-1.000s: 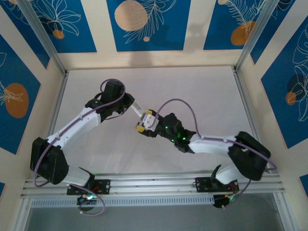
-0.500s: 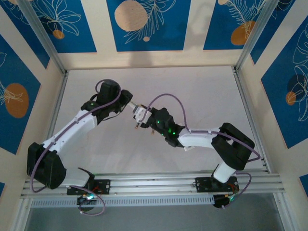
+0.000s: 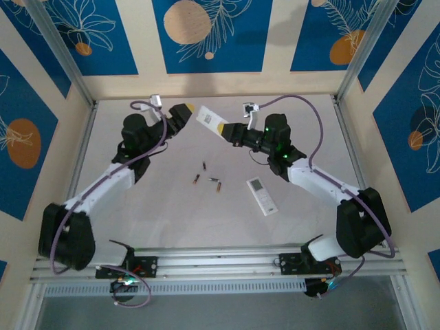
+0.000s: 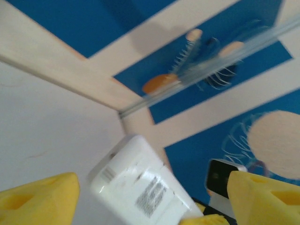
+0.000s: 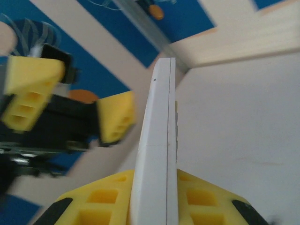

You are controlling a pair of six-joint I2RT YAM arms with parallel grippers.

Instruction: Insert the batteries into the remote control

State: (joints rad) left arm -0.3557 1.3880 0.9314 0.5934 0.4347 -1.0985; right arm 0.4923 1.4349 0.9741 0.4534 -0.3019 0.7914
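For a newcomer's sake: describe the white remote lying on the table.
On the white table, look right of the scattered batteries. The remote lies flat there, grey window showing, unlike the white slab that the right pincer holds aloft.

Wht table (image 3: 151, 206), loose batts (image 3: 214, 182), remote (image 3: 262, 195)

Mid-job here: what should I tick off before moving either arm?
1. Right claw gripping the white remote: ok, clamped edge-on.
2. Left claw open: ok, spread either side of the remote.
3. Left claw touching the remote: cannot tell.
4. Batteries reachable: ok, loose on the table between the arms.
5. Battery compartment open: cannot tell.
6. Second remote out of the way: ok, flat on the table, apart from the batteries.
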